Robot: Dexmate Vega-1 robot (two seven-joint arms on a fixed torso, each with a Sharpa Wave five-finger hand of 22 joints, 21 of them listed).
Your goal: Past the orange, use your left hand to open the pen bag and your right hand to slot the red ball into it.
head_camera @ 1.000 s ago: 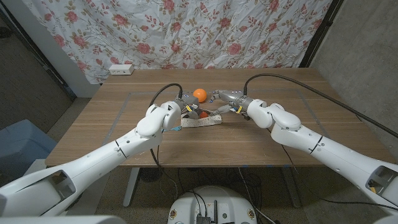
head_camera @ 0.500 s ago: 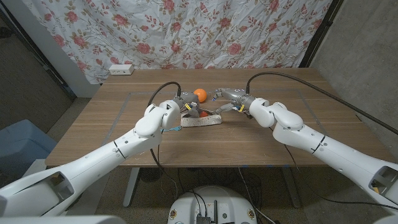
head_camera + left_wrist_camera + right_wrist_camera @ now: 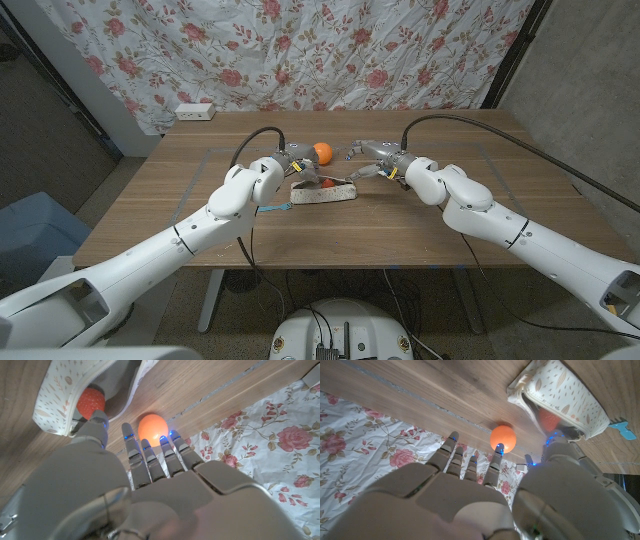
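A: Watching the pen bag (image 3: 322, 193), long axis running three to nine o'clock; red ball (image 3: 327, 183) sits inside the mouth, orange (image 3: 322, 152) beyond at twelve.

B: Hands?

A: Left hand (image 3: 291, 165) hovers half open above the bag's left end. Right hand (image 3: 366, 160), at two o'clock of the bag, fingers spread, holding nothing.

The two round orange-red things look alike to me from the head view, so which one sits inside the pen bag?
The red ball, the darker, rough-skinned one, lies in the open mouth of the pen bag. The smooth, brighter orange sits apart on the bare table.
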